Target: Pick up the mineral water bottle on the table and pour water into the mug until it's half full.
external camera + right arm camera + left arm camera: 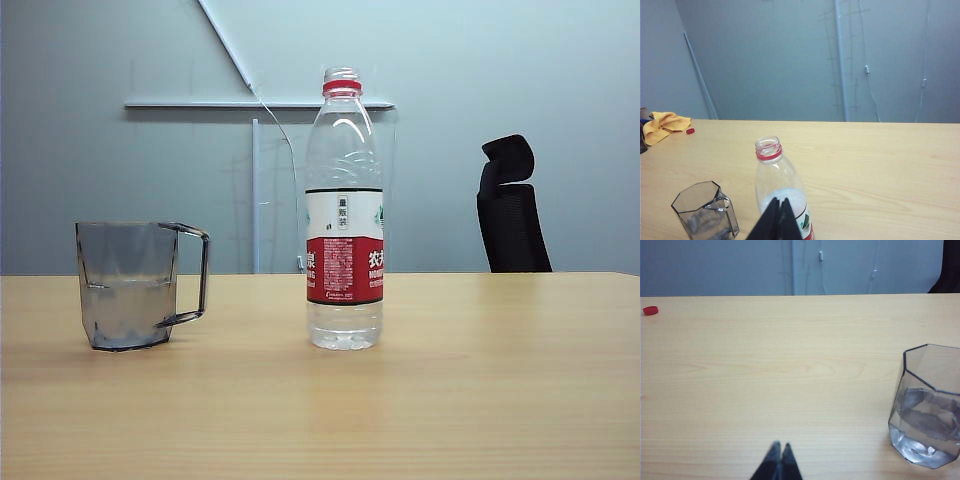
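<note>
The bottle (344, 210), uncapped, wears a white-and-red label (344, 247) with Chinese characters, beside the mug (128, 285). Both grippers, left (779, 446) and right (778, 201), are closed and empty.

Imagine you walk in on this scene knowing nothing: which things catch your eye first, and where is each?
The mineral water bottle stands upright and uncapped mid-table, its red-and-white label loudest. The smoky mug, already holding some water, sits to its left on the table. A red cap lies far off, while the left gripper and right gripper hang shut and empty.
</note>
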